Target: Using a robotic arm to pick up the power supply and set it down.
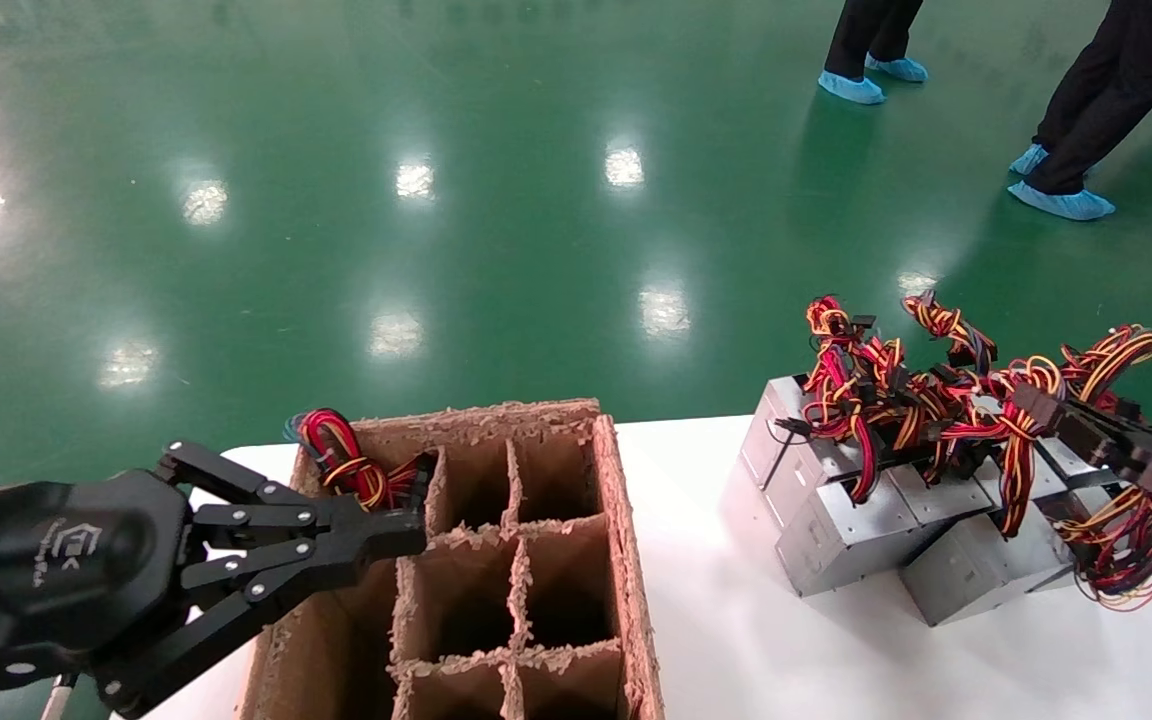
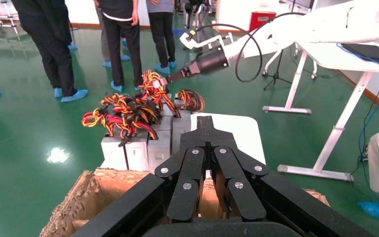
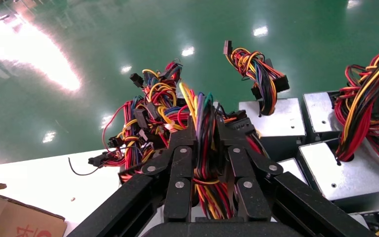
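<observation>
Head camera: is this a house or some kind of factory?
Probably a factory or test workshop. The floor is glossy green, the people wear blue shoe covers, and power supplies are heaped on a white table. The right gripper is clamped on one wire bundle; the left gripper hangs shut over a cardboard box.

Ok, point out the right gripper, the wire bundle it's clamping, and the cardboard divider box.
right gripper (image 3: 206,129): right wrist view, between fingertips.
wire bundle (image 3: 205,111): right wrist view, strands between the fingers.
cardboard divider box (image 1: 626,520): head view, right wall.
</observation>
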You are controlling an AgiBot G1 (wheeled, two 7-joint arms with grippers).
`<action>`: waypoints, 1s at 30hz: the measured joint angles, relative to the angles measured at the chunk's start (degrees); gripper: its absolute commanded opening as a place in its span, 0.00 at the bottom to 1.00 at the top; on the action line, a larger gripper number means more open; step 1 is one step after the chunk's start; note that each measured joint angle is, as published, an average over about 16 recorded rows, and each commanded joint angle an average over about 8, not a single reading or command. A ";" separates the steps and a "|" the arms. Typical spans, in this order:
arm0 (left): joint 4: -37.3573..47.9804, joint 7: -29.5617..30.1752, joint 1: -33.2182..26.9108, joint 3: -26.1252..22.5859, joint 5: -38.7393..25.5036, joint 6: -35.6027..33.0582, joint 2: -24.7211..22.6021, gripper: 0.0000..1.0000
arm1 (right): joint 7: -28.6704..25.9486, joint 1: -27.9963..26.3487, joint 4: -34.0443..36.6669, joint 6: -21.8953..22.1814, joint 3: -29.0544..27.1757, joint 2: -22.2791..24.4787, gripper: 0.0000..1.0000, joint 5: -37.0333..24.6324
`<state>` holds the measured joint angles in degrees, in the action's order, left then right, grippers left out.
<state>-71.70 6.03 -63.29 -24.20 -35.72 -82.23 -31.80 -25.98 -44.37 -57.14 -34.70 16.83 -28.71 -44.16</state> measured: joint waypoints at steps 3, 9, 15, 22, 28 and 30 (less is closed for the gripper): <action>0.00 0.00 0.00 0.00 0.00 0.00 0.00 0.00 | 0.19 -0.24 -0.20 -0.28 -0.10 0.24 1.00 -0.04; 0.00 0.00 0.00 0.00 0.00 0.00 0.00 0.00 | 1.17 -0.37 -1.04 -1.03 -1.00 0.87 1.00 0.43; 0.00 0.00 0.00 0.00 0.00 0.00 0.00 0.00 | 3.57 -0.45 -2.27 -2.83 -3.39 1.31 1.00 2.23; 0.00 0.00 0.00 0.00 0.00 0.00 0.00 0.00 | 6.90 -1.04 -3.64 -6.08 -6.16 1.27 1.00 4.48; 0.00 0.00 0.00 0.00 0.00 0.00 0.00 0.24 | 8.85 -2.13 -4.76 -9.75 -7.05 0.77 1.00 5.33; 0.00 0.00 0.00 0.00 0.00 0.00 0.00 0.49 | 9.17 -2.61 -5.15 -10.99 -6.91 0.58 1.00 5.26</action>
<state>-71.70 6.02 -63.29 -24.20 -35.72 -82.23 -31.80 -16.81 -46.98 -62.29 -45.70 9.92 -28.13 -38.91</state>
